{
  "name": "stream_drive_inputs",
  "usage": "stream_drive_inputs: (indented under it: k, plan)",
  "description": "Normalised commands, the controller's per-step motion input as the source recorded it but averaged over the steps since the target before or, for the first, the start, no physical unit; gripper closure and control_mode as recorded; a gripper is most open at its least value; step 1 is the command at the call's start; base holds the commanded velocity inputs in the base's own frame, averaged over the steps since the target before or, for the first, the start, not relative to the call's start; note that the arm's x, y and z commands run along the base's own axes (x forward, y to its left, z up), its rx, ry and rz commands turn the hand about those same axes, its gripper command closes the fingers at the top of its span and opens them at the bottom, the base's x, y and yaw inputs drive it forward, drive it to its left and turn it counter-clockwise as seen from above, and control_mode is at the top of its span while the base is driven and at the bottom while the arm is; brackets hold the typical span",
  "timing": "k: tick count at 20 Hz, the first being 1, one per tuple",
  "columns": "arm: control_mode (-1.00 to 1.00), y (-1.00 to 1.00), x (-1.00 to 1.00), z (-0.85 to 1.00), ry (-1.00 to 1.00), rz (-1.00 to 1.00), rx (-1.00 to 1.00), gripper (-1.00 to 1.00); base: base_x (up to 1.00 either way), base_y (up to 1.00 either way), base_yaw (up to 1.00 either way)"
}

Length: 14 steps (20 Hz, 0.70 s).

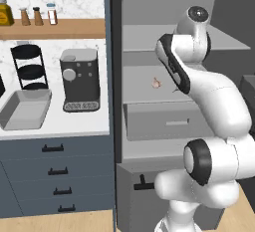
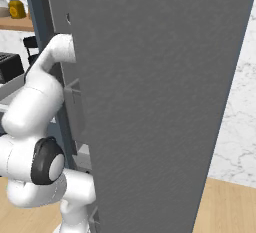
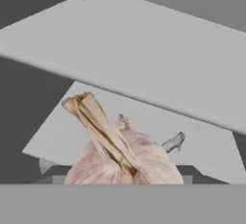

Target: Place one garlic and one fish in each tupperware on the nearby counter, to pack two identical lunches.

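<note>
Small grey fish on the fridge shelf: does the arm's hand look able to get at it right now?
Probably not directly: the pale pinkish garlic bulb is already held in the hand, with the small grey fish farther back beyond it.

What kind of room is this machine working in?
It looks like a home kitchen: a long white countertop over dark blue-grey drawers, a dark grey coffee machine on it, and an open grey fridge with shelves holding a small pinkish garlic bulb.
</note>
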Motion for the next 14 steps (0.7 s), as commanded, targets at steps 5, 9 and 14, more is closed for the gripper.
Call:
stream_drive_inputs:
  k: [5,9,14]
  plan:
    - [-1.00,0.25,-1.00,-0.06,0.07,-0.52,0.08,1.00,0.00,0.00,0.00]
    - [-1.00,0.00,-1.00,0.00,0.05,-0.47,0.20,1.00,0.00,0.00,0.00]
    - [-1.00,-0.03,-0.92,0.00,0.02,-0.24,0.28,1.00,0.00,0.00,0.00]
